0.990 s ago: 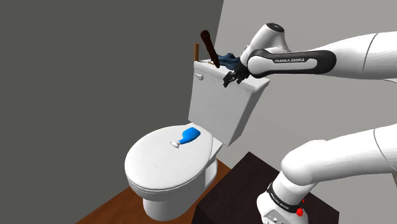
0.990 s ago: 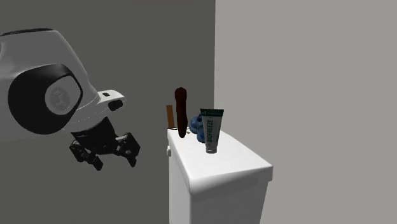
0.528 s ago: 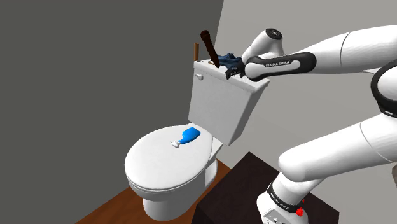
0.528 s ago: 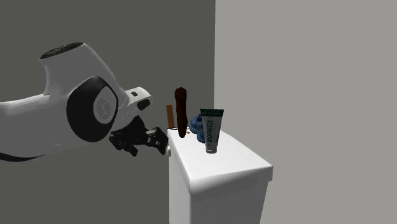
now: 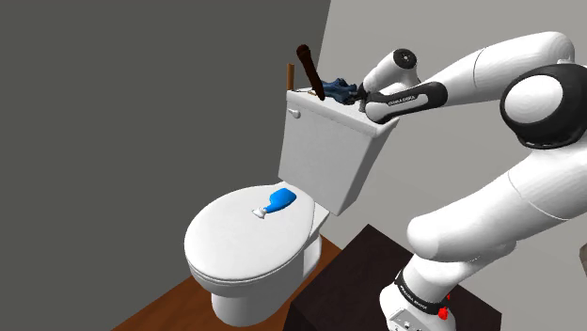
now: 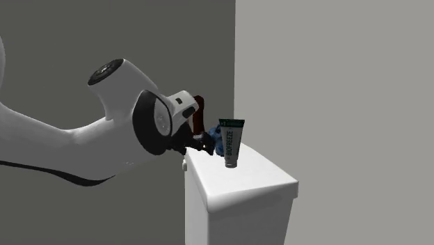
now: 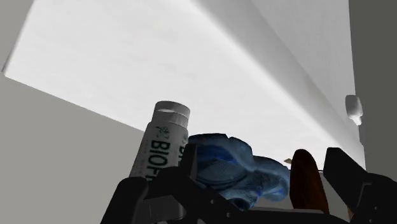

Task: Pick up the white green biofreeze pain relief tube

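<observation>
Wrist view | jaws wide apart, holding nothing | Biofreeze tube (image 7: 159, 143) upright on toilet tank (image 7: 159, 57), beside blue object (image 7: 222, 162)

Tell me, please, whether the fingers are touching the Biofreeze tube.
Cannot tell: in the wrist view one of the fingers overlaps the tube, and the second exterior view hides any gap.

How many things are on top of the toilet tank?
4: upright white-green tube, blue lump beside it, dark brown rod, thin tan stick; the arm may hide more.
</observation>
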Robot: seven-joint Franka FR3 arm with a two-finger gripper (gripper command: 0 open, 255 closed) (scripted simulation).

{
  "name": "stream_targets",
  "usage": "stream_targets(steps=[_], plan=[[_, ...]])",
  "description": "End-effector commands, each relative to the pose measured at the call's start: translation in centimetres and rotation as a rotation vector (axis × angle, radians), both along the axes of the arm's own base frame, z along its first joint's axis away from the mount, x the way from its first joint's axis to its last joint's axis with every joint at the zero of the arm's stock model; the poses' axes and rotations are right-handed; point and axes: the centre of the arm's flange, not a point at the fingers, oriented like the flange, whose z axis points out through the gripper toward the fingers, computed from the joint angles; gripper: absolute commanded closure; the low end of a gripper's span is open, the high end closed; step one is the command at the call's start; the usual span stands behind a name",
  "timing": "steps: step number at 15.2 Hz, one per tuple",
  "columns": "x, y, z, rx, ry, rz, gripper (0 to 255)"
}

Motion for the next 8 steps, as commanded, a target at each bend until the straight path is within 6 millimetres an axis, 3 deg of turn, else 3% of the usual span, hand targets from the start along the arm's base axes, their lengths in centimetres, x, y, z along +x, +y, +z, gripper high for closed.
stream_targets(steps=[1,8], plan=[[-0.1,-1.7,0.3,-0.022,-0.050,-0.045,0],[-0.2,-7.6,1.5,-0.092,-0.200,-0.185,0]])
